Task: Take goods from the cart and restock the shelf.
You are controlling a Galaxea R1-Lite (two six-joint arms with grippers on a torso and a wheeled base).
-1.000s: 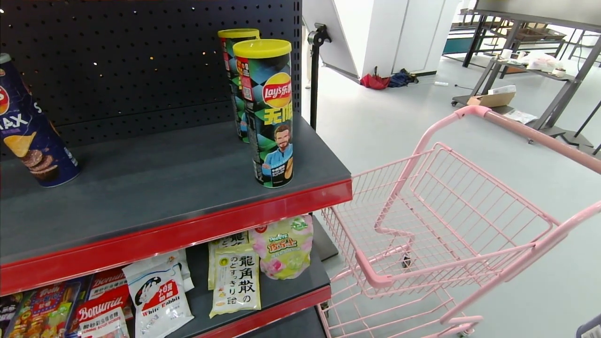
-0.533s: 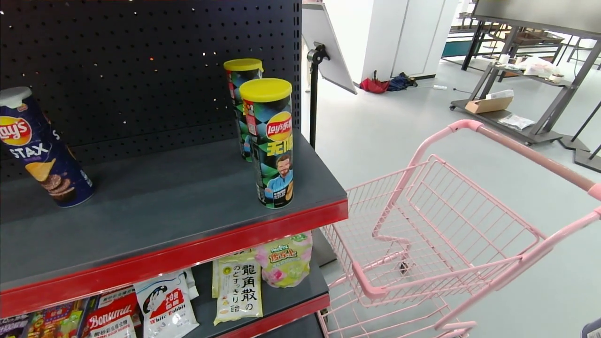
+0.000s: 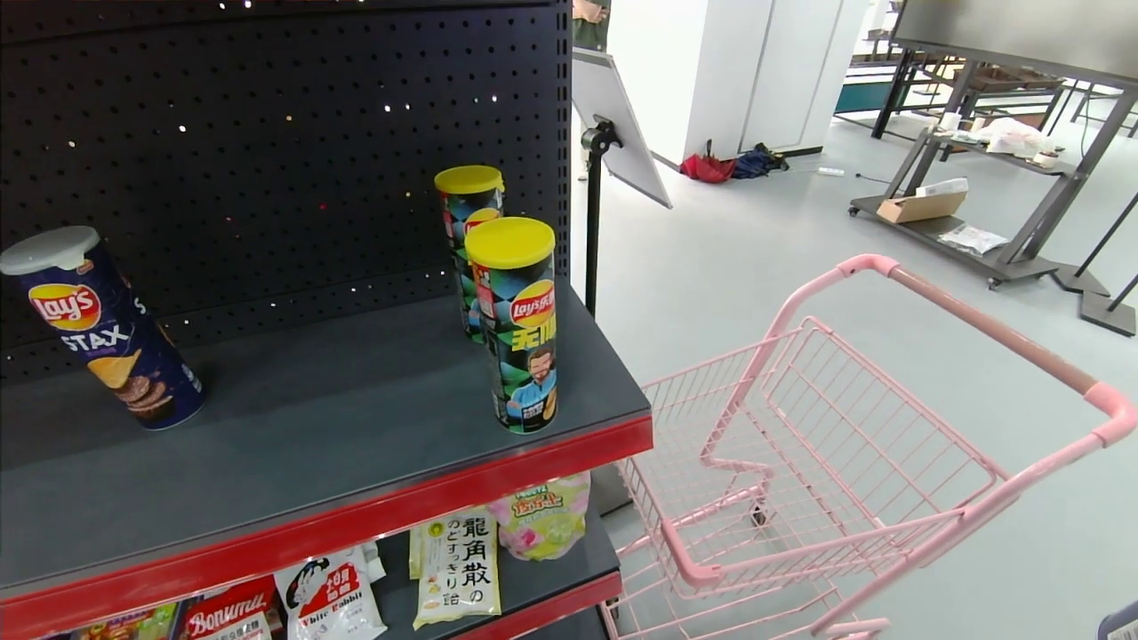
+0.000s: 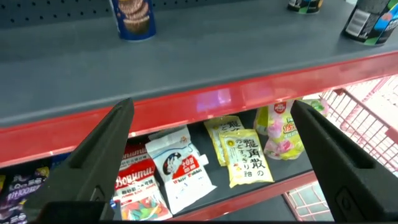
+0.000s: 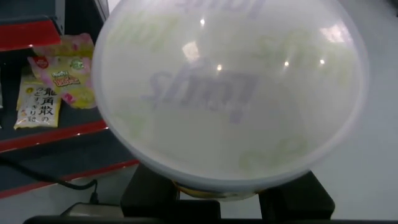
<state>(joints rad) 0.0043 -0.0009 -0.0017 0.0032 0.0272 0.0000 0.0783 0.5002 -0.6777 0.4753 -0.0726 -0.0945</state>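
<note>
A white board is standing tilted on a black pole on the grey floor. Farther back, a red bundle and a dark blue bundle are lying at the foot of a white pillar, and a cardboard box is sitting on the low deck of a grey metal rack.

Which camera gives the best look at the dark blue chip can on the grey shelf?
The head view: the dark blue chip can stands there whole, white lid to base, on the grey shelf. The left wrist view catches just its bottom end, cut off at the frame's edge.
</note>
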